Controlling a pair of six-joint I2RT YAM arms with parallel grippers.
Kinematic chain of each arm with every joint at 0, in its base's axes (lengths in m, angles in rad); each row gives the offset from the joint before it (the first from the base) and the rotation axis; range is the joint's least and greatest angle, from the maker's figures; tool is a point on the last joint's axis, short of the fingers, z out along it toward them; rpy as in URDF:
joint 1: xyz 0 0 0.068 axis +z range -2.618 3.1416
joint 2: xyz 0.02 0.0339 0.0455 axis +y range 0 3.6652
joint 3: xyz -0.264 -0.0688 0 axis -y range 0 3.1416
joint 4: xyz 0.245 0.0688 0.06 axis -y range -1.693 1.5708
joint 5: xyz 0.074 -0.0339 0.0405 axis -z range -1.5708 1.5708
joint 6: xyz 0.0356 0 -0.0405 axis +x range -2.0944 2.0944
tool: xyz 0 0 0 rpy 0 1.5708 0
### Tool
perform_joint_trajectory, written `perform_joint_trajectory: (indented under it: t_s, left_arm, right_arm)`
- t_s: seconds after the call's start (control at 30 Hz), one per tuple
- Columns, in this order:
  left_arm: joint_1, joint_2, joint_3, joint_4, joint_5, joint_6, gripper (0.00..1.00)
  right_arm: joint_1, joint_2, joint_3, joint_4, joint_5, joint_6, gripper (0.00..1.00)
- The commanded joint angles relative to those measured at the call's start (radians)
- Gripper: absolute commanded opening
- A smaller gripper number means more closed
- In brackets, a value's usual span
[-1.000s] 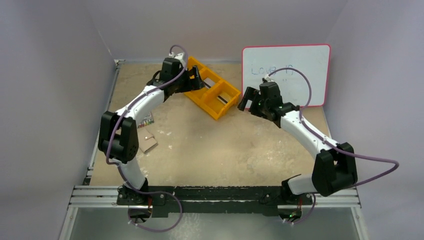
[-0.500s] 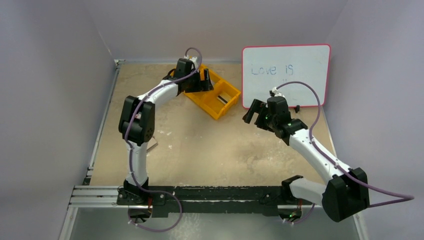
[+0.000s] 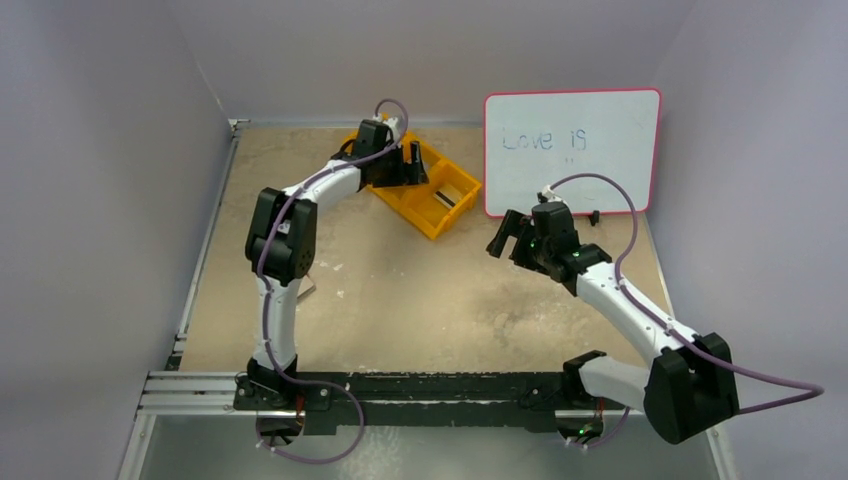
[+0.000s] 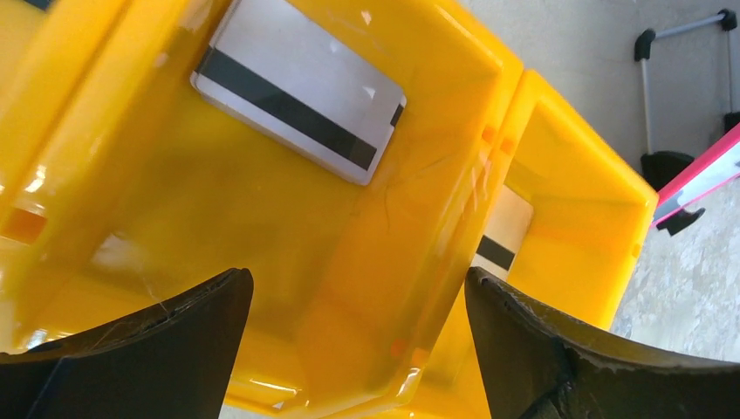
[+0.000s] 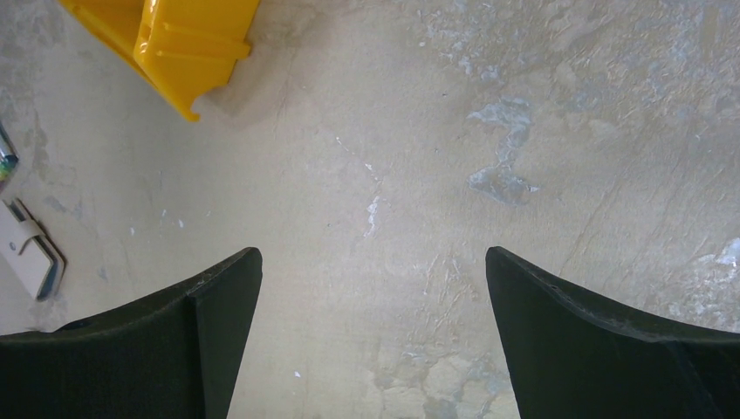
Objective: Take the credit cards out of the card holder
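Over the last second the left arm (image 3: 300, 200) has swung its elbow in from the left side of the table and carried its gripper further right along the orange tray (image 3: 418, 216). The right arm (image 3: 620, 300) has drawn back from the whiteboard (image 3: 570, 150) towards the near side. In the last half second both have slowed.

The left gripper (image 4: 358, 288) hangs just above the tray, its jaws spread wide with nothing between them. The right gripper (image 5: 373, 262) hovers over bare table (image 3: 420, 300), near the tray's near-right corner. It is equally wide apart and empty.

The tray sits at the far middle of the table, set at an angle. The card holder (image 5: 30, 249) lies on the near-left part of the table, well apart from the tray. In the top view the left arm's elbow covers nearly all of it. The right wrist view catches it at the frame's left edge, pale with its strap across it and a blue rim showing.

One credit card (image 4: 297, 105), stripe up, lies flat in the compartment under the left gripper. A second card (image 4: 506, 236) shows partly in the compartment to the right of it.

My reading is that the left arm is lowering its empty gripper towards cards already in the tray, so at least two are out. Whether more remain in the holder cannot be told from here.
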Motion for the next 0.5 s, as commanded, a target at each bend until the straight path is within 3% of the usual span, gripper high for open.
perform_joint_trajectory:
  t_s: [0.0,0.27,0.47]
  left_arm:
    - [-0.005,-0.049,-0.068,0.052,0.023,0.003,0.91]
    - [-0.021,-0.097,-0.156,0.049,0.058,0.006,0.91]
    - [-0.056,-0.185,-0.268,0.084,-0.029,-0.07,0.9]
  right_arm:
    - [0.0,0.011,-0.001,0.017,-0.018,0.003,1.0]
    - [0.0,0.03,0.001,0.017,-0.021,-0.003,1.0]
    - [-0.001,0.037,-0.005,0.029,-0.03,0.0,1.0]
